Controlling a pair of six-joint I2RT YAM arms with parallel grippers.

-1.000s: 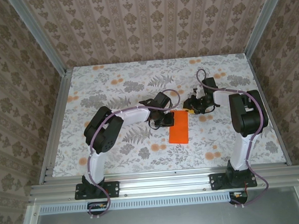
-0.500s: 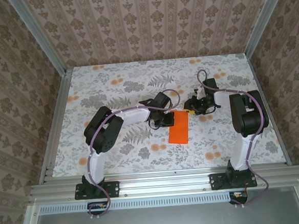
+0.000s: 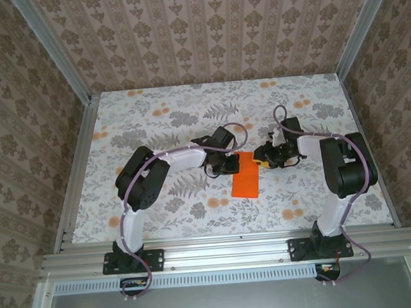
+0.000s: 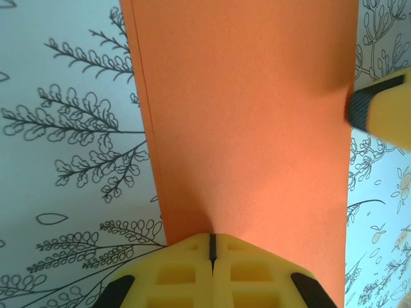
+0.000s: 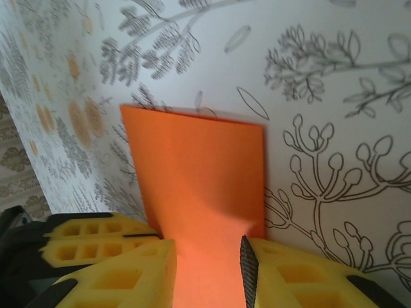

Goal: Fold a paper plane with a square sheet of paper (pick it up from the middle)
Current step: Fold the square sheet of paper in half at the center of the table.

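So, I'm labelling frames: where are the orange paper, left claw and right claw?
Orange paper [image 3: 246, 181], top view, middle of the sheet.
Left claw [image 4: 212, 242], left wrist view, seam between shut tips.
Right claw [image 5: 207, 260], right wrist view, gap between tips.

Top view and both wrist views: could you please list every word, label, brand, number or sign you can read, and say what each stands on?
None: no text, number or sign can be read anywhere.
Paper: plain orange, unprinted.
Table cover: floral pattern, no lettering.
Left claw and right claw: plain yellow pads, unmarked.
Walls: patterned paper, no words.
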